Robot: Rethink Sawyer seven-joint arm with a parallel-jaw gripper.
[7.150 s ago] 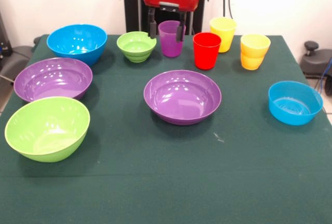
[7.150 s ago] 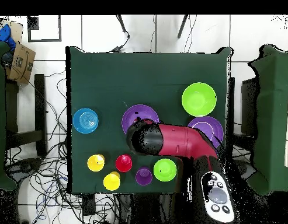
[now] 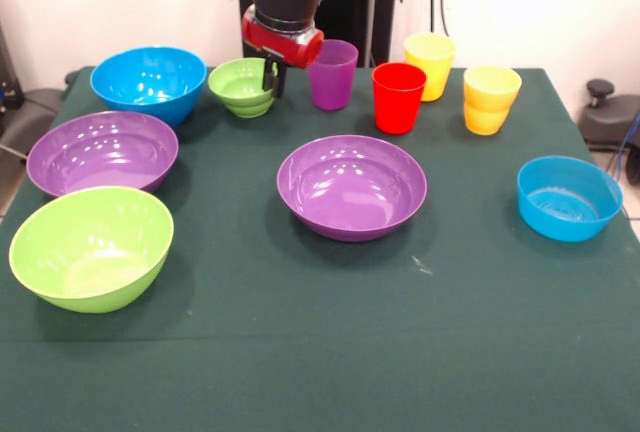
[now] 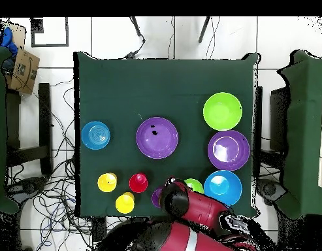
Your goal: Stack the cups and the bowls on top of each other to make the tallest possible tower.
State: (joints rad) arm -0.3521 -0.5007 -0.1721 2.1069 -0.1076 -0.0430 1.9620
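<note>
My gripper (image 3: 271, 80) hangs at the right rim of the small green bowl (image 3: 240, 85), which sits at the table's far side; the arm's head (image 4: 176, 199) covers it from above. Beside it stand the purple cup (image 3: 332, 74), the red cup (image 3: 398, 97) and two separate yellow cups (image 3: 429, 65) (image 3: 491, 99). A large purple bowl (image 3: 351, 185) sits mid-table. Another purple bowl (image 3: 102, 152), the large blue bowl (image 3: 148, 82) and the lime green bowl (image 3: 91, 245) sit at the left. The small blue bowl (image 3: 569, 197) sits at the right. No tower is in view; each piece stands alone.
The table has a dark green cloth (image 3: 320, 352). Cables and chairs surround it on the floor (image 4: 52, 117). The purple cup stands close to the gripper's right side in the front view.
</note>
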